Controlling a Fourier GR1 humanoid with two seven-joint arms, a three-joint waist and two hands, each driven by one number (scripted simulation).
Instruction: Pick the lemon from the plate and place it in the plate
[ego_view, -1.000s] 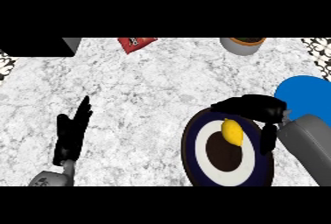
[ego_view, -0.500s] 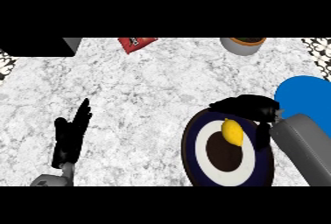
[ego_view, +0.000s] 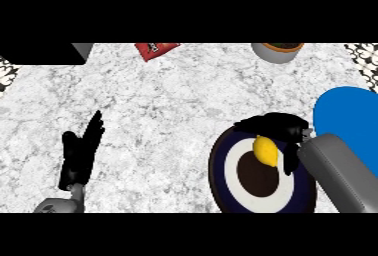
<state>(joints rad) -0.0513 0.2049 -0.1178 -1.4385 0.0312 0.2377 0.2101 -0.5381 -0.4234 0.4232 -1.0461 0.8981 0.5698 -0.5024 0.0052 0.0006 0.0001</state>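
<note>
Right hand (ego_view: 279, 131) over the upper rim of the dark plate (ego_view: 221, 185), fingers arched round the lemon (ego_view: 266, 150) from above and from the right side – curled about it, though actual contact not clear from this view. Lemon apparently resting on the plate's white ring, at the edge of the dark centre, not lifted as far as can be judged. Grey forearm (ego_view: 339, 175) slanting in from the lower right, covering the plate's right side.

Just beyond the hand, to the right, the blue plate (ego_view: 347, 115) – likely the goal, with nothing seen on it, partly hidden by the forearm.

Judged stage: grasp being closed or just closed; lift, carry to the right and release all left to do. Early in the task, then.

Further out: left hand (ego_view: 80, 152) at the lower left on the bench (ego_view: 170, 110), fingers straight and pointing up, resting, holding nothing. At the far edge a red packet (ego_view: 156, 49) and a grey cup (ego_view: 277, 51), well apart from the work.
</note>
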